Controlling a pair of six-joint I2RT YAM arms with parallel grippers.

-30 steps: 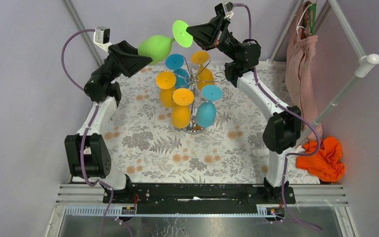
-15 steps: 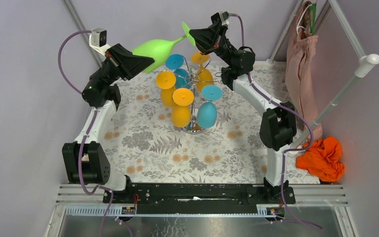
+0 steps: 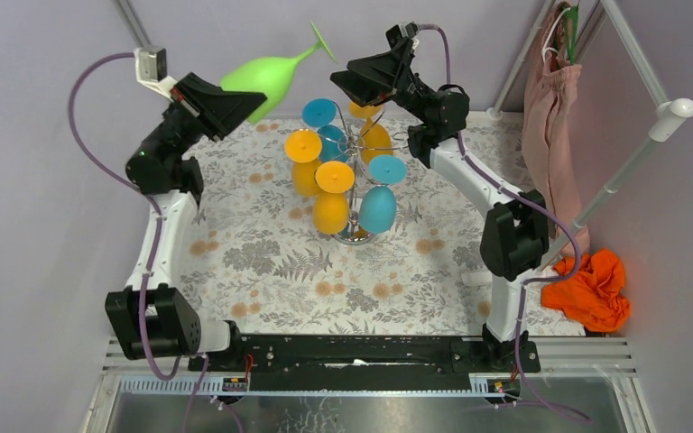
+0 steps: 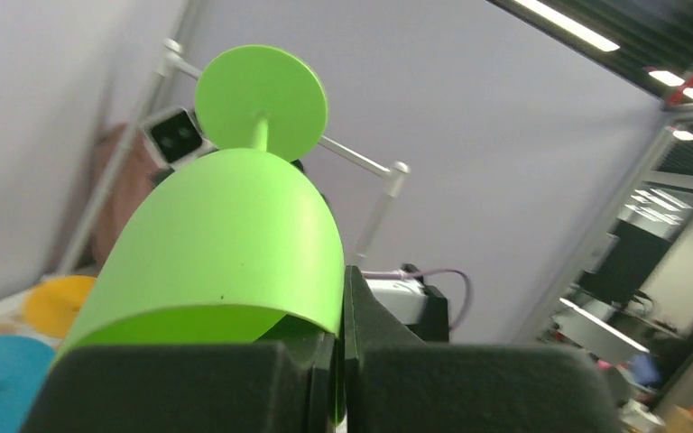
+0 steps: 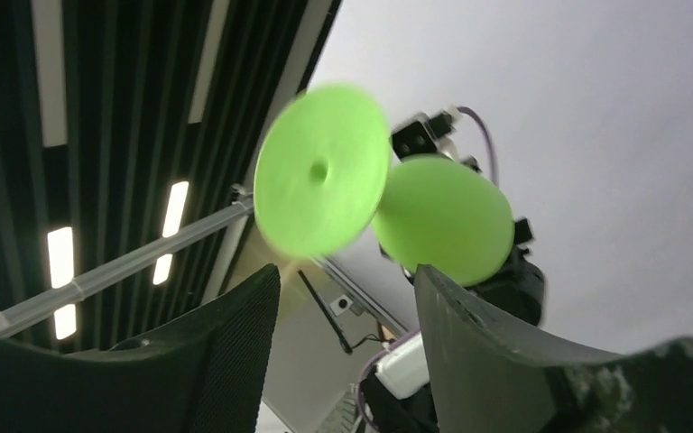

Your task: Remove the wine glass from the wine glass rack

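A green wine glass (image 3: 262, 77) hangs in the air above and to the left of the wine glass rack (image 3: 353, 135), tilted with its foot up and to the right. My left gripper (image 3: 237, 101) is shut on the rim of its bowl (image 4: 235, 234), one finger inside and one outside. The left gripper (image 4: 343, 361) pinches the thin wall. My right gripper (image 3: 347, 79) stands open just right of the foot, apart from it. In the right wrist view the foot (image 5: 320, 180) floats beyond the open gripper (image 5: 347, 289). Orange and blue glasses hang on the rack.
The rack's round base (image 3: 354, 236) stands on a floral tablecloth (image 3: 271, 262). A pink cloth (image 3: 546, 108) hangs at the back right beside a white pole (image 3: 632, 162). An orange cloth (image 3: 591, 289) lies off the table's right edge.
My left gripper shut on the bowl's rim and carried the green glass up and to the left. My right gripper opened and let go of the foot.
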